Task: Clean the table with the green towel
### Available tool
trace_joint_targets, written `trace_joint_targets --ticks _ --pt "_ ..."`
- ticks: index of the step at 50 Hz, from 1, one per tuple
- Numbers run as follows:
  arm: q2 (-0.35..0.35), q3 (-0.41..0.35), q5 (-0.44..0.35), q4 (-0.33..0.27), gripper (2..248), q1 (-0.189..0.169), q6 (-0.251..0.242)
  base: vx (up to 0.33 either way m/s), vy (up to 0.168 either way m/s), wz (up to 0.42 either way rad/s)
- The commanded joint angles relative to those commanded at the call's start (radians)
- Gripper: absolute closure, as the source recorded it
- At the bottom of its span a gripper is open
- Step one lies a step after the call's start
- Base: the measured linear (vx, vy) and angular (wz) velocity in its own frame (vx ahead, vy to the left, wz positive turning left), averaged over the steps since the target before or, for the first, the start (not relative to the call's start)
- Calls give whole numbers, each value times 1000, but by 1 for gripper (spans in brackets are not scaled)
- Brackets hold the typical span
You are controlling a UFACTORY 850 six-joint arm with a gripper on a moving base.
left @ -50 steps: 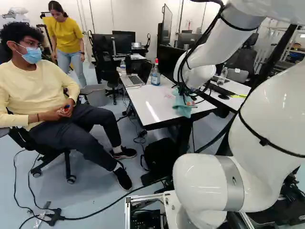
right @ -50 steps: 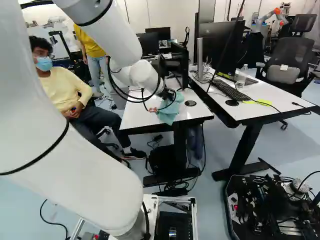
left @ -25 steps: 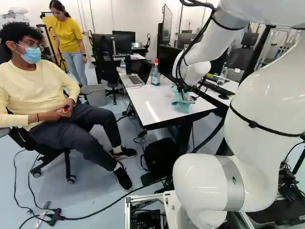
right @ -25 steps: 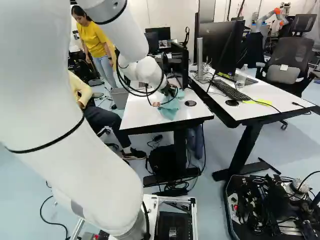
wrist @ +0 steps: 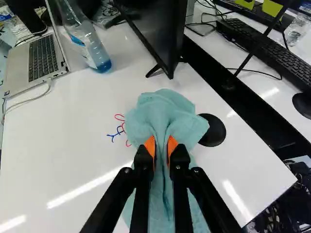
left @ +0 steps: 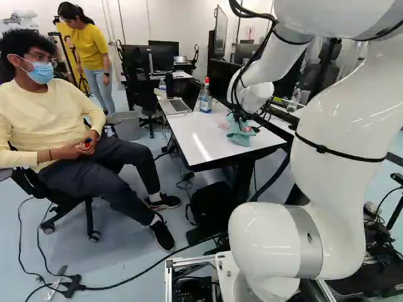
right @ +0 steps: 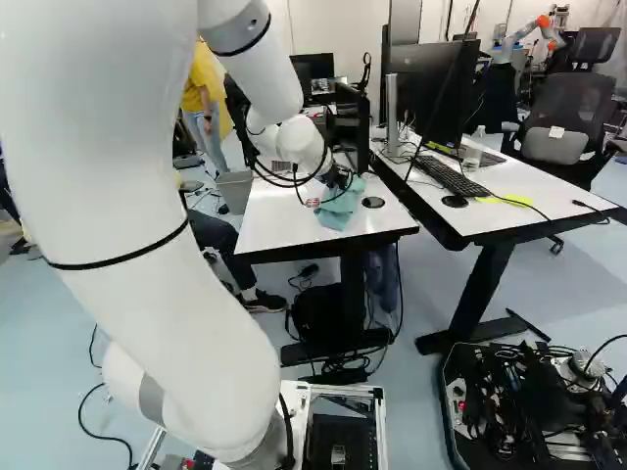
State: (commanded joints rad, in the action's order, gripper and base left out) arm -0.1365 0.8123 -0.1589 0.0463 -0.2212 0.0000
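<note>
My gripper [left: 237, 117] points down at the white table [left: 195, 143] in the left base view, with the green towel [left: 240, 133] bunched under it. In the wrist view the gripper [wrist: 161, 147] is shut on the towel [wrist: 163, 114], its orange pads pinching a raised fold from both sides. The cloth spreads over the tabletop ahead of the fingers and beneath them. Red and blue pen marks [wrist: 118, 132] show right beside the towel, on the side toward the laptop; whatever lies under the cloth is hidden.
A bottle [left: 206, 97] and a laptop [left: 174, 106] stand farther back on the table. A monitor [wrist: 158, 34] rises just beyond the towel, and a round black disc [wrist: 212, 130] lies beside it. A second desk [right: 519, 201] with a keyboard [right: 451, 177] adjoins. Another robot [right: 524, 37] stands far back.
My arm has shifted and carried the gripped towel a little farther from the table's near edge, toward the monitor. The base and the table stand as before.
</note>
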Motion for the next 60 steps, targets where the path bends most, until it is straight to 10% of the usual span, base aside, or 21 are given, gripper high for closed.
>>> trace_joint_targets --ticks 60 --pt "-87 15 -5 0 200 0 0 0 0 0"
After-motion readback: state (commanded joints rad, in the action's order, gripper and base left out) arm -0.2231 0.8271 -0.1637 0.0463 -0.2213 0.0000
